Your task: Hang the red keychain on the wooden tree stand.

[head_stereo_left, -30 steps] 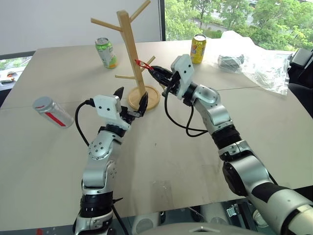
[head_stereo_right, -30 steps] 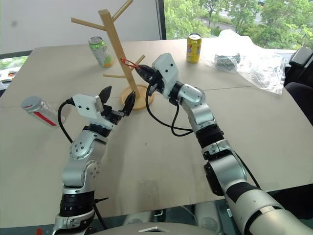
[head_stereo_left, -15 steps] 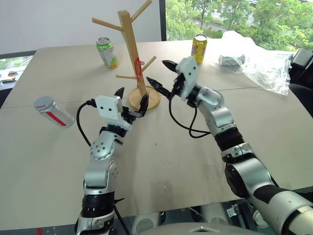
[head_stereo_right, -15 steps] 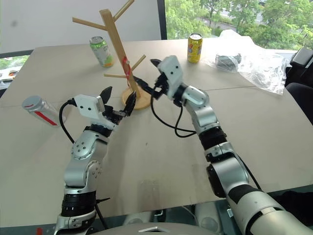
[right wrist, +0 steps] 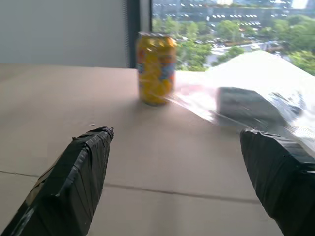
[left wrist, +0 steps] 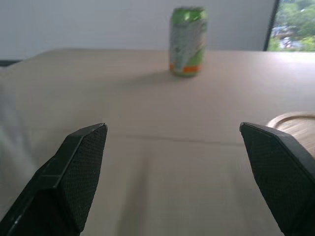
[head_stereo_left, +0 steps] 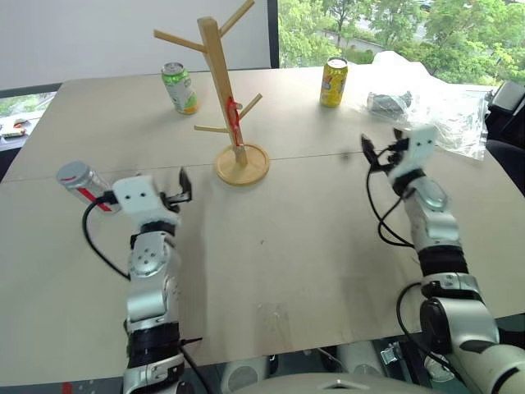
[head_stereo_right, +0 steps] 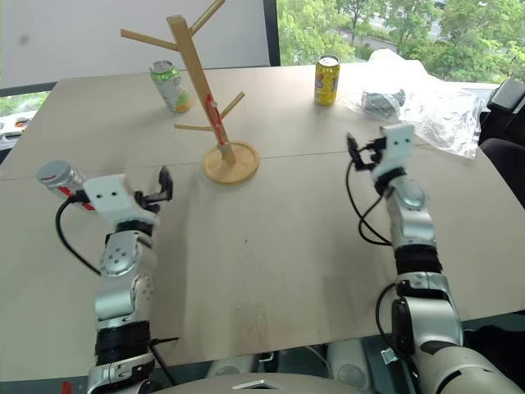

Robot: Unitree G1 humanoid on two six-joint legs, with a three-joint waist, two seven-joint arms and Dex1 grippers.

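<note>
The wooden tree stand [head_stereo_left: 220, 78] rises at the middle back of the table on its round base [head_stereo_left: 243, 165]. The red keychain [head_stereo_left: 234, 112] hangs against the post from a right-hand peg, with no gripper touching it. My left gripper [head_stereo_left: 179, 189] is open and empty, low over the table to the left of the base; its wrist view shows wide-spread fingers [left wrist: 74, 182] and the base's edge [left wrist: 294, 129]. My right gripper [head_stereo_left: 381, 151] is open and empty too, well right of the stand, with its fingers [right wrist: 81, 172] spread.
A green can [head_stereo_left: 179, 87] stands behind the stand to its left, a yellow can [head_stereo_left: 332, 81] at the back right. A silver can with a red stripe [head_stereo_left: 82, 185] stands beside my left gripper. A crumpled clear plastic bag [head_stereo_left: 431, 111] with a dark item lies at the far right.
My right gripper opened, let go of the keychain, which now hangs on the stand, and swung far to the right. My left gripper drew away leftward from the stand's base.
</note>
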